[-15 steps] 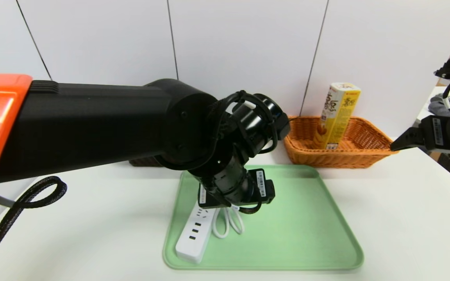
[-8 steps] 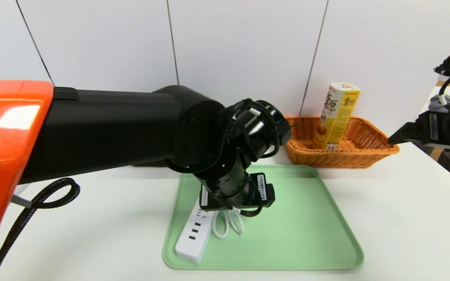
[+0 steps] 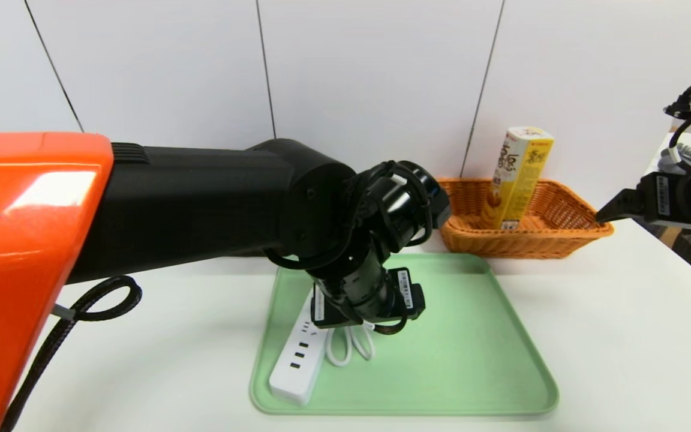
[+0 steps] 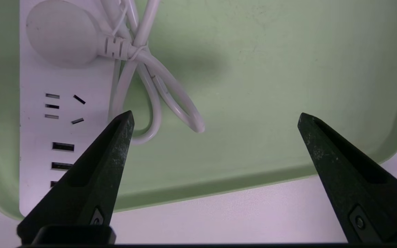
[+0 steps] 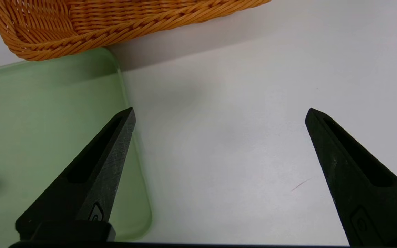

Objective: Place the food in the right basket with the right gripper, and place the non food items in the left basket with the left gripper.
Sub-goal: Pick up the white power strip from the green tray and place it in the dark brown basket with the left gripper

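My left gripper (image 4: 215, 115), jaws spread, empty, hangs over the power strip (image 3: 297, 363) on the green tray (image 3: 471, 360). My right gripper (image 5: 219, 113), spread too, holds nothing near the right basket (image 3: 561, 231); snack carton (image 3: 516, 177) stands inside it.

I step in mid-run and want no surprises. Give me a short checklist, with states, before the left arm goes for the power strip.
1. Left claw open and empty: ok.
2. Power strip lying flat on the green tray: ok.
3. Looped cord beside the strip, may snag: not ok.
4. Snack carton already standing in the orange basket: ok.
5. Right claw open, off to the side over the table: ok.
6. Dark basket behind the left arm: cannot tell.
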You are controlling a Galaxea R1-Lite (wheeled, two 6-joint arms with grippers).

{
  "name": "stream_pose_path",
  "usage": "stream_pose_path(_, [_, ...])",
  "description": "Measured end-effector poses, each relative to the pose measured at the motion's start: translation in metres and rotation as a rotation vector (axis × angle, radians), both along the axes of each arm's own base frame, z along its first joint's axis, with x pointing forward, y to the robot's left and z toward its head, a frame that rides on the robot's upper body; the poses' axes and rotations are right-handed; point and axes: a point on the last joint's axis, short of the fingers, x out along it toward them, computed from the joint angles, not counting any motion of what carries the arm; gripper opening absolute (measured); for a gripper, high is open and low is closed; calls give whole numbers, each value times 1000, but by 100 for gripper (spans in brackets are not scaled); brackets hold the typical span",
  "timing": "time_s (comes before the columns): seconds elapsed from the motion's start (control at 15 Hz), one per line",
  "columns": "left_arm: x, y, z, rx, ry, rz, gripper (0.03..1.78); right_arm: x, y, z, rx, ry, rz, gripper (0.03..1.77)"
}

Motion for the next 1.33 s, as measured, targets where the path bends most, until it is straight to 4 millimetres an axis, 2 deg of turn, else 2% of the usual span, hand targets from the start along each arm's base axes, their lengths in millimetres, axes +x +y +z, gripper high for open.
stream_pose_path(0.53, [16,-2,-22,31,35,47,169,3,-6,-2,-1,6,-26,170])
stream_pose_path(1.33, [22,-7,-27,19,46,76,169,3,-8,-2,-3,8,-32,170])
